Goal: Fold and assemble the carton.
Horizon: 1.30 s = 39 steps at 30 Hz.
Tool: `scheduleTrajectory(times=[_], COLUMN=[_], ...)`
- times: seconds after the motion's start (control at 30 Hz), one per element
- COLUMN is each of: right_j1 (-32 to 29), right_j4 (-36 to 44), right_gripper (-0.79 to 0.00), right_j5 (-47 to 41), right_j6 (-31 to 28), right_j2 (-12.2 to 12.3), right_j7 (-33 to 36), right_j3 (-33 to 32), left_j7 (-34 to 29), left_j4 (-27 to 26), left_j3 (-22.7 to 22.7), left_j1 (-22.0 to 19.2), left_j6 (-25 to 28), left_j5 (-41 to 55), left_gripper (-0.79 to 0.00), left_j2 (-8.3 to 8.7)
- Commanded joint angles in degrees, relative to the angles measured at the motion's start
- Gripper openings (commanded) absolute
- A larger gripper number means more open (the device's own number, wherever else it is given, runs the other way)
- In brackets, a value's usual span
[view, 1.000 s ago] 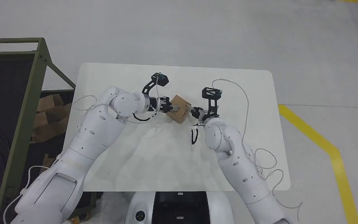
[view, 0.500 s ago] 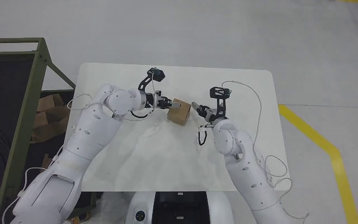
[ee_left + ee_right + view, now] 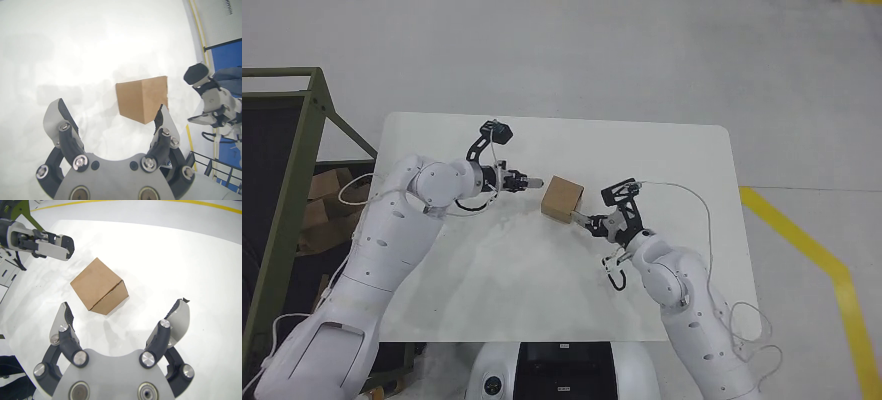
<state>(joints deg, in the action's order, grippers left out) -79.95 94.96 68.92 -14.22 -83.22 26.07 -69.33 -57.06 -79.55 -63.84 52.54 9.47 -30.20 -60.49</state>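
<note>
A closed brown cardboard carton (image 3: 562, 198) sits on the white table (image 3: 542, 290) near its middle, resting on one face with a flap seam visible along an upper edge. The left gripper (image 3: 111, 105) hangs just beside one side of it, jaws spread apart and empty. The right gripper (image 3: 122, 304) is near the opposite side, jaws likewise wide apart. Neither touches the carton.

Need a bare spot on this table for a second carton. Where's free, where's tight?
Free: the far strip between the carton and the far edge of the table; the near-middle patch between both arms. Tight: right around the carton, where the open left hand and open right hand flank it, neither touching; a cable crosses the right side.
</note>
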Motion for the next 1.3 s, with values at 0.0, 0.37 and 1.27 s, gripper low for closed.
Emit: scheduleTrajectory(times=[0.0,0.37,1.27], right_j1=[-0.3,-0.9,-11.0], right_j4=[0.2,1.1,7.6], right_gripper=[0.000,0.000,0.000], right_j5=[0.6,1.5,4.4], right_j6=[-1.6,-5.8,19.8], right_j2=[0.3,1.3,1.1], right_j7=[0.2,-0.2,-3.4], right_j3=[-0.2,-0.1,2.9], left_j7=[-0.3,2.5,-2.3], left_j4=[0.1,-0.4,-3.1], left_j3=[0.2,5.7,7.8], left_j1=[0.3,0.5,0.5], left_j6=[-0.6,-3.1,4.1], left_j5=[-2.2,-9.4,-7.7], left_gripper=[0.000,0.000,0.000], left_j2=[0.16,-0.84,-1.28])
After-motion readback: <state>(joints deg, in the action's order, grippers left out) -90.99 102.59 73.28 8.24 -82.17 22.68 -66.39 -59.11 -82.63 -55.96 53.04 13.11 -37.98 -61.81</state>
